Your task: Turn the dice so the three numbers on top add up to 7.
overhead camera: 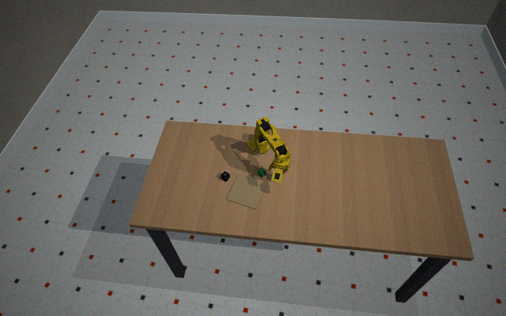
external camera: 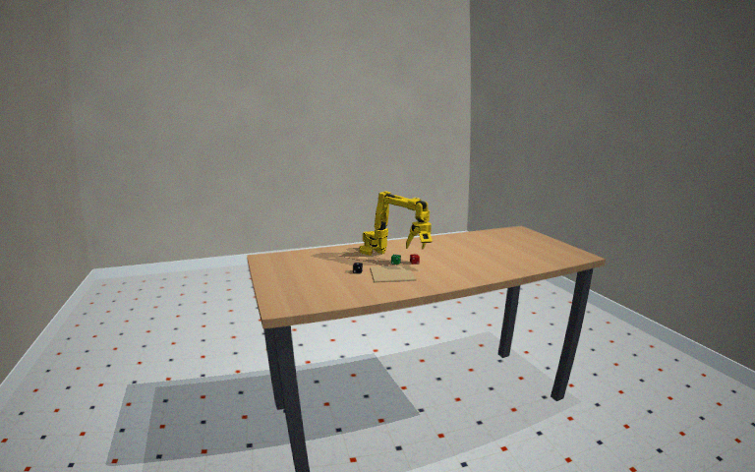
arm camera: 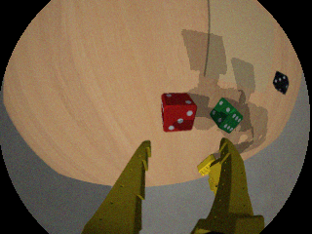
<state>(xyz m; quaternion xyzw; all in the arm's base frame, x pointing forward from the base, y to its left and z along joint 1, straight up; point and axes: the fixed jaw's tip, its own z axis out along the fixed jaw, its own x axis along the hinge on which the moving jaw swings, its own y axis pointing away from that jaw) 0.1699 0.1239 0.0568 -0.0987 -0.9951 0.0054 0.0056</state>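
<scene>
A yellow robot arm (overhead camera: 282, 160) (external camera: 380, 213) bends out from the far edge of a wooden table (overhead camera: 354, 186) (external camera: 490, 256), its claw (overhead camera: 277, 176) (external camera: 416, 247) (arm camera: 185, 141) poised above the tabletop with its fingers parted and nothing between them. A red die (external camera: 414, 259) (arm camera: 178, 112) rests on the wood below, apart from the fingers; the claw hides it in the top view. Just beside it, toward the table's left edge, sits a green die (overhead camera: 261, 172) (external camera: 395, 259) (arm camera: 226, 115), near the side of a tan mat (overhead camera: 244, 193) (external camera: 392, 274) (arm camera: 244, 29) that faces the table's far edge. The mat lies flat at an angle on the left half of the table, between the dice and the near edge. A black die (overhead camera: 225, 176) (external camera: 357, 267) (arm camera: 281, 83) stands alone between the mat and the left edge, well apart from its red and green counterparts. All three dice are off the mat and on bare wood. In the wrist view, the red die's broad face bears three white pips in a diagonal, with two on a narrower face; the total of the numbers on top cannot be told. Shadows fall across part of the mat and the wood around the green die.
</scene>
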